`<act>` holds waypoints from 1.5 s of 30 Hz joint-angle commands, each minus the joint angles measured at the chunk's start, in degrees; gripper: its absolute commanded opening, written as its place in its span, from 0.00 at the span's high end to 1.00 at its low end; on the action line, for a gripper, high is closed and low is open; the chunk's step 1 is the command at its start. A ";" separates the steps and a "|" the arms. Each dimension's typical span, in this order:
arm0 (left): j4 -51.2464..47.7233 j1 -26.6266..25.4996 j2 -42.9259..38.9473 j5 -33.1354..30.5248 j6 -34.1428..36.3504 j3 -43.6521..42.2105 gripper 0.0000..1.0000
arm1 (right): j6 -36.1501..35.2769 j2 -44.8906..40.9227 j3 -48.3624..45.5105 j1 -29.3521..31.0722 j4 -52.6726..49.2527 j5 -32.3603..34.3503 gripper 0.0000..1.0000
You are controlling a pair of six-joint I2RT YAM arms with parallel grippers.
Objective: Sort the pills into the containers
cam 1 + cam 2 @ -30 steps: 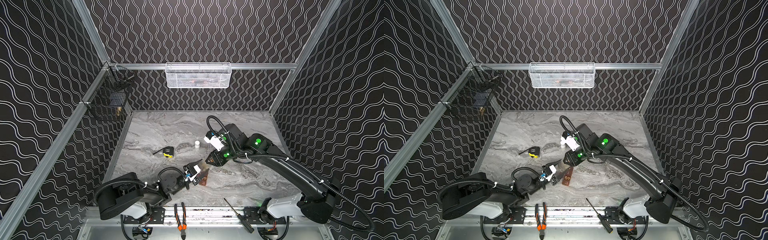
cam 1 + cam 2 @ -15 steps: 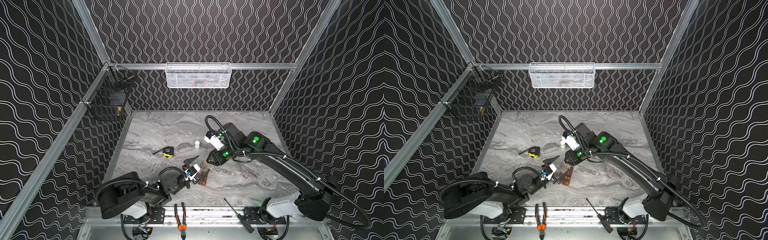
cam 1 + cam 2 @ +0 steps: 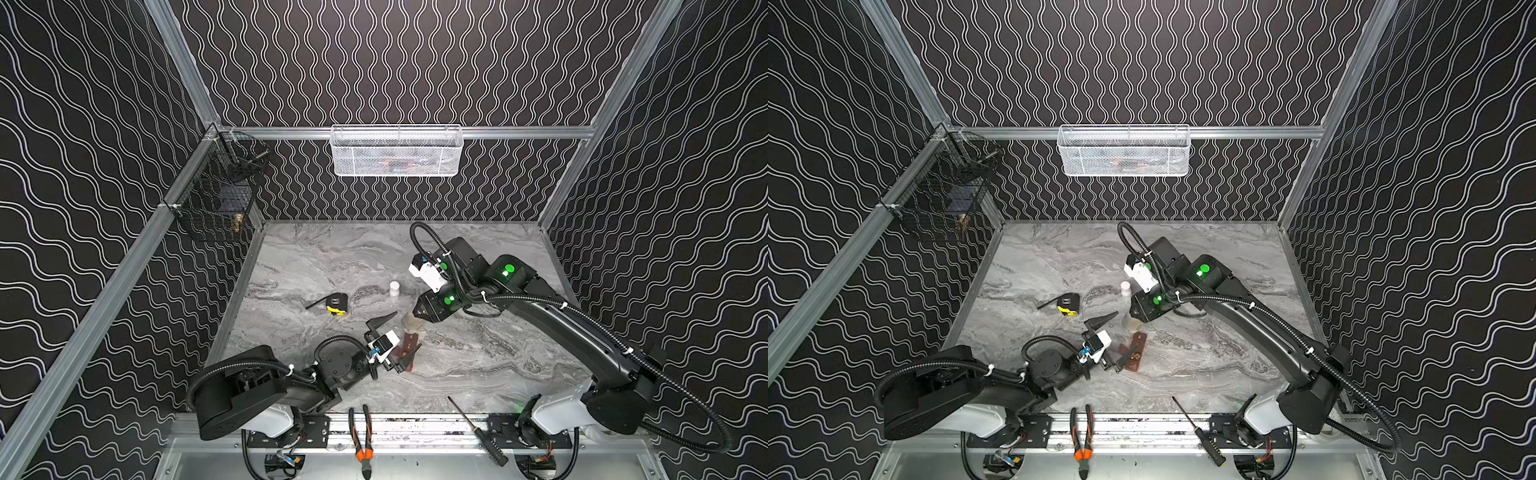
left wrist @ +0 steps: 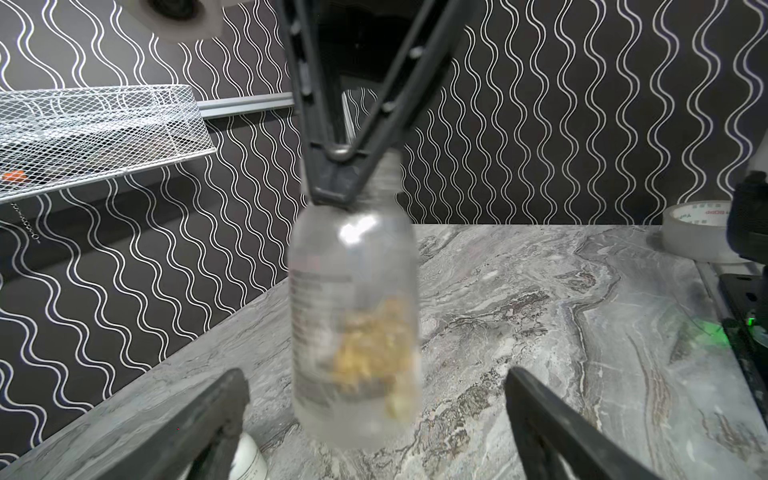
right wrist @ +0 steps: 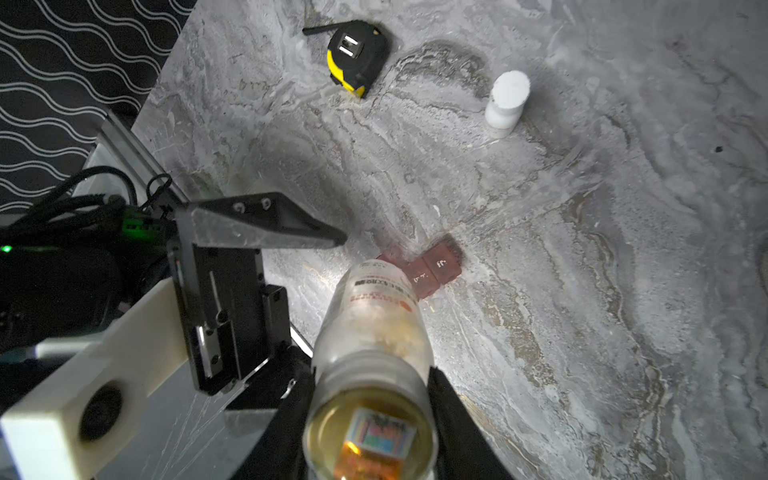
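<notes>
On grey table [image 3: 478, 365]: left gripper [image 4: 375, 374] spread wide, empty, flanking a clear bottle [image 4: 353, 291] pinched at the neck by right gripper [image 4: 338, 187]. Brown containers [image 3: 1136, 351] flat just beside the bottle's base and left gripper's near finger. Tape measure [image 3: 337, 303] leftward; white bottle [image 3: 394, 288] beyond.

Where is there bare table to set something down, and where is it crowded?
Bare: the far strip of table between back wall and tape measure; also the near stretch between containers and front rail. Crowded: the middle, where the open left gripper flanks the bottle held by the right gripper by the containers.
</notes>
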 commanded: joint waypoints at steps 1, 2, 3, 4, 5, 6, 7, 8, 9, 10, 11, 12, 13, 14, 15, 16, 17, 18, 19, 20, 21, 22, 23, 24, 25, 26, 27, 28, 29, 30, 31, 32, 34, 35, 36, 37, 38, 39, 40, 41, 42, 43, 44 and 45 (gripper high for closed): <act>1.32 0.07 -1.66 -0.06 -0.24 -0.86 0.01 | -1.70 1.17 1.92 -2.76 -1.15 2.94 0.77; 0.87 0.07 -2.54 -0.35 -0.32 -1.22 0.01 | -1.94 1.87 2.54 -4.05 -1.04 3.84 0.77; 0.43 0.07 -3.52 -0.80 -0.50 -1.77 0.02 | -2.17 2.42 3.00 -5.55 -0.61 4.02 0.77; 0.27 0.13 -4.42 -1.21 -0.88 -2.22 0.02 | -2.19 3.04 3.23 -6.91 -0.19 4.62 0.78; 0.02 0.11 -5.63 -2.13 -1.10 -2.82 0.02 | -2.27 3.93 3.60 -8.13 0.23 6.26 0.78; -0.57 0.07 -6.79 -2.92 -1.32 -3.37 0.02 | -2.27 5.16 4.40 -9.26 0.15 7.85 0.78; -1.66 0.08 -8.19 -3.74 -1.54 -3.73 0.02 | -2.20 6.33 5.23 -10.16 0.07 9.11 0.78; -3.51 0.07 -10.13 -4.71 -1.78 -4.03 0.02 | -2.19 7.75 6.25 -11.00 -0.07 10.33 0.78; -5.81 0.10 -12.49 -5.57 -2.19 -4.21 0.02 | -2.11 9.17 7.17 -11.64 0.02 11.26 0.78; -8.61 0.08 -14.76 -6.31 -2.48 -4.23 0.02 | -2.02 10.33 7.81 -12.12 0.33 12.01 0.78; -11.84 0.11 -17.82 -7.14 -2.81 -4.32 0.02 | -1.93 11.54 8.43 -12.46 0.81 13.05 0.77; -16.37 0.11 -21.08 -8.05 -3.13 -4.17 0.03 | -1.92 12.95 9.05 -12.74 1.35 14.00 0.77; -20.27 0.14 -24.08 -8.87 -3.33 -3.94 0.03 | -2.01 14.15 9.57 -12.87 1.93 14.82 0.77; -25.65 0.15 -27.68 -9.97 -3.58 -3.44 0.03 | -2.01 15.54 10.09 -13.03 2.40 15.63 0.77; -30.56 0.15 -31.17 -11.11 -3.93 -2.87 0.03 | -2.01 17.23 10.83 -13.21 2.62 16.23 0.77; -34.95 0.15 -34.20 -11.90 -4.10 -2.38 0.03 | -2.09 18.68 11.68 -13.34 2.69 16.45 0.77; -38.81 0.15 -37.10 -13.34 -4.37 -2.00 0.04 | -2.11 20.10 12.59 -13.45 2.88 16.95 0.78; -41.82 0.15 -39.77 -14.81 -4.76 -1.91 0.04 | -2.06 21.76 13.60 -13.54 2.71 18.10 0.78; -44.05 0.15 -41.88 -16.04 -5.18 -1.95 0.04 | -2.01 23.27 14.67 -13.56 2.51 18.96 0.78; -46.52 0.15 -44.18 -16.99 -5.65 -2.04 0.04 | -1.93 25.40 15.81 -13.57 2.24 19.57 0.77; -49.06 0.15 -46.12 -17.93 -6.37 -2.03 0.05 | -1.92 27.03 16.86 -13.60 2.10 19.89 0.78; -51.42 0.11 -47.84 -18.72 -7.14 -1.90 0.05 | -1.85 28.22 17.64 -13.58 1.90 20.07 0.78; -53.95 0.15 -49.34 -19.61 -8.06 -1.67 0.05 | -1.69 29.40 18.36 -13.63 1.93 20.40 0.78; -56.22 0.15 -50.74 -20.54 -9.01 -1.47 0.05 | -1.50 30.28 18.73 -13.64 2.02 20.85 0.78; -57.72 0.15 -51.57 -21.48 -9.70 -1.34 0.05 | -1.41 30.93 18.88 -13.60 2.28 21.03 0.78; -59.29 0.15 -52.21 -22.29 -10.44 -1.16 0.05 | -1.31 31.36 18.89 -13.65 2.69 20.84 0.78; -60.46 0.15 -52.61 -22.85 -10.83 -0.99 0.06 | -1.26 31.87 18.65 -13.74 3.17 20.74 0.78; -60.91 0.15 -52.69 -23.10 -10.95 -0.90 0.06 | -1.06 32.28 18.54 -13.72 3.39 20.61 0.78; -60.98 0.15 -52.39 -23.24 -10.75 -0.98 0.06 | -0.74 32.87 18.37 -13.76 3.50 20.37 0.77; -60.86 0.15 -52.00 -23.89 -10.70 -0.98 0.06 | -0.32 33.32 18.23 -13.90 3.53 20.19 0.77; -60.92 0.15 -51.47 -24.53 -10.79 -0.83 0.06 | -0.04 33.82 18.03 -13.98 3.64 20.02 0.77; -61.22 0.15 -50.87 -24.90 -10.71 -0.53 0.06 | 0.25 34.23 17.71 -14.09 3.83 19.87 0.77; -60.95 0.15 -49.72 -25.23 -10.85 -0.20 0.06 | 0.70 34.74 17.03 -14.51 4.09 19.34 0.77; -60.75 0.15 -49.07 -25.45 -10.95 -0.14 0.06 | 0.91 34.70 16.30 -14.81 4.60 19.25 0.77; -60.75 0.15 -48.58 -25.69 -11.06 -0.01 0.06 | 0.93 34.67 15.43 -15.12 5.19 19.08 0.77; -60.83 0.15 -48.24 -26.03 -11.20 0.16 0.05 | 1.04 34.58 14.77 -15.52 5.63 18.86 0.77; -60.84 0.15 -47.92 -26.28 -11.26 0.23 0.05 | 1.17 34.58 14.15 -15.76 6.02 18.71 0.77; -60.81 0.15 -47.67 -26.49 -11.28 0.25 0.05 | 1.24 34.40 13.27 -16.18 6.42 18.59 0.77; -60.63 0.15 -47.48 -26.75 -11.30 0.26 0.05 | 1.27 34.35 12.56 -16.44 6.69 18.50 0.77; -60.30 0.15 -47.40 -27.22 -11.32 0.10 0.05 | 1.37 34.36 11.90 -16.69 6.80 18.43 0.77; -60.27 0.15 -47.33 -27.39 -11.24 0.08 0.05 | 1.64 34.19 11.28 -16.90 6.86 18.33 0.77; -60.42 0.15 -47.39 -27.50 -11.38 0.08 0.05 | 1.67 33.98 10.59 -17.07 7.08 18.24 0.76; -60.58 0.15 -47.46 -27.60 -11.48 0.09 0.05 | 1.75 33.72 9.79 -17.25 7.50 18.11 0.76; -60.64 0.15 -47.47 -27.60 -11.53 0.12 0.05 | 1.81 33.50 9.13 -17.47 7.79 17.98 0.76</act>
